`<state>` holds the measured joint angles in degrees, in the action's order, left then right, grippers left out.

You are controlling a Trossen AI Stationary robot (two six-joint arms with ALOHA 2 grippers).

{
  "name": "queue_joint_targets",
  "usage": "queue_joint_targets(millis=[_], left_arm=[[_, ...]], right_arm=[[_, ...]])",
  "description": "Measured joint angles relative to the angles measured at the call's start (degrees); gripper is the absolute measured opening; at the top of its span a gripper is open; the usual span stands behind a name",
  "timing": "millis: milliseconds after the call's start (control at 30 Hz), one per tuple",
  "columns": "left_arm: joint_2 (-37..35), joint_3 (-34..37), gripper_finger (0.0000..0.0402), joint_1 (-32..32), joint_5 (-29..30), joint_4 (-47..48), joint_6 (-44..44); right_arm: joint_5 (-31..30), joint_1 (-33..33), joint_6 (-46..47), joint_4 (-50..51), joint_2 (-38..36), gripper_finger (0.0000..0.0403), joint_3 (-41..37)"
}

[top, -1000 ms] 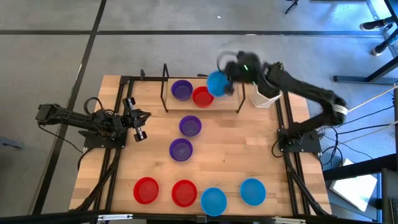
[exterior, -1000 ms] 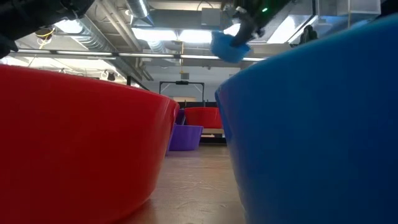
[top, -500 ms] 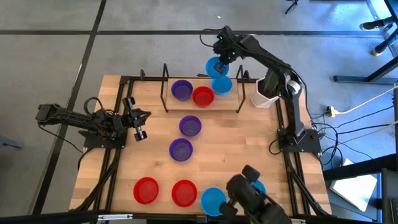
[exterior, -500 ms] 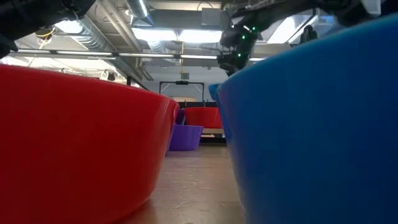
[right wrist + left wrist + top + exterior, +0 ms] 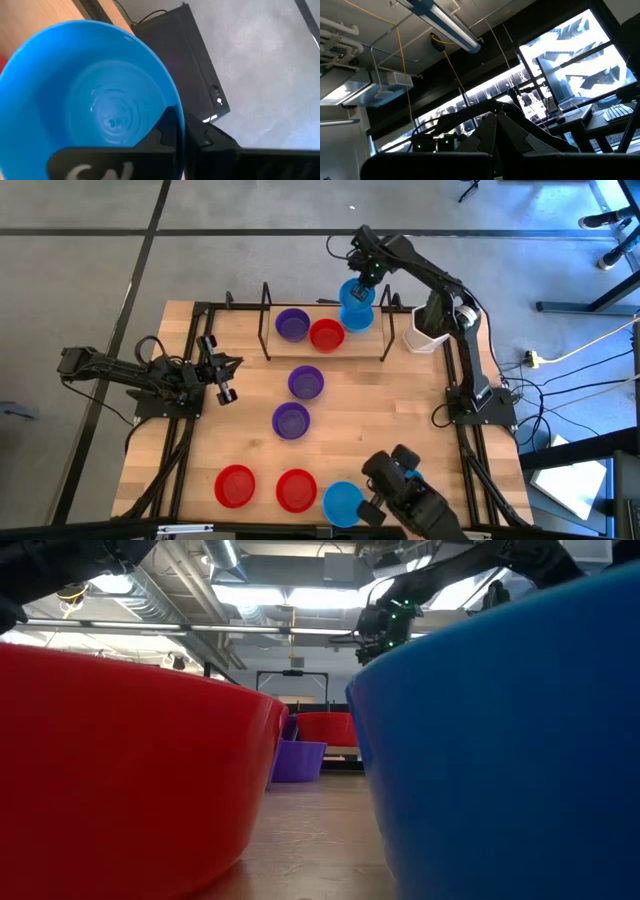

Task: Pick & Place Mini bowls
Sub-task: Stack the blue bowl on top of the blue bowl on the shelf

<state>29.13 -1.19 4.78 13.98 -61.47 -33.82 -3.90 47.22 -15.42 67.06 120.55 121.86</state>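
Note:
My right gripper (image 5: 362, 272) reaches over the table's far edge, shut on a light blue mini bowl (image 5: 353, 292). Just under that bowl the high view shows more light blue (image 5: 356, 318); whether it is a second bowl I cannot tell. A red bowl (image 5: 326, 335) and a purple bowl (image 5: 292, 324) sit beside it inside a black frame (image 5: 266, 320). Two purple bowls (image 5: 305, 382) stand mid-table. Red bowls (image 5: 235, 485) and a blue one (image 5: 343, 502) line the near edge. My left gripper (image 5: 222, 380) waits at the left, shut and empty. My right gripper pinches the bowl's rim (image 5: 178, 107), one finger (image 5: 167, 127) inside the bowl and the other outside. The fingers slant steeply down from above. The bowl's mouth faces up toward the wrist. Whether its underside rests on anything I cannot tell.
A white pot (image 5: 420, 338) stands at the far right, under my right arm. A dark object (image 5: 405, 495) juts in over the near edge and covers part of a blue bowl there. Bare wood (image 5: 400, 410) lies between the mid-table bowls and the right arm's base.
My right gripper has tipped steeply downward and sunk, shifting a little toward the far edge with the blue bowl. In the low view the bowl has dropped out of sight behind the near blue bowl. The dark object has come in over the near edge.

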Motion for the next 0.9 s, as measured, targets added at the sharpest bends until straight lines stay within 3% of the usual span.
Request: queue_joint_targets(millis=[333, 767, 900], left_arm=[[0.01, 0.00, 0.0002, 0.00, 0.00, 0.00, 0.00], [0.00, 0.00, 0.0003, -0.02, 0.04, 0.00, -0.88], [0.02, 0.00, 0.0003, 0.00, 0.04, 0.02, -0.88]], right_arm=[[0.05, 0.00, -0.11, -4.56, 0.00, 0.0002, -4.88], [0.07, -1.16, -0.48, -5.13, -0.04, 0.0004, -5.05], [3.69, -1.20, -1.14, -5.61, -0.04, 0.0004, -5.05]])
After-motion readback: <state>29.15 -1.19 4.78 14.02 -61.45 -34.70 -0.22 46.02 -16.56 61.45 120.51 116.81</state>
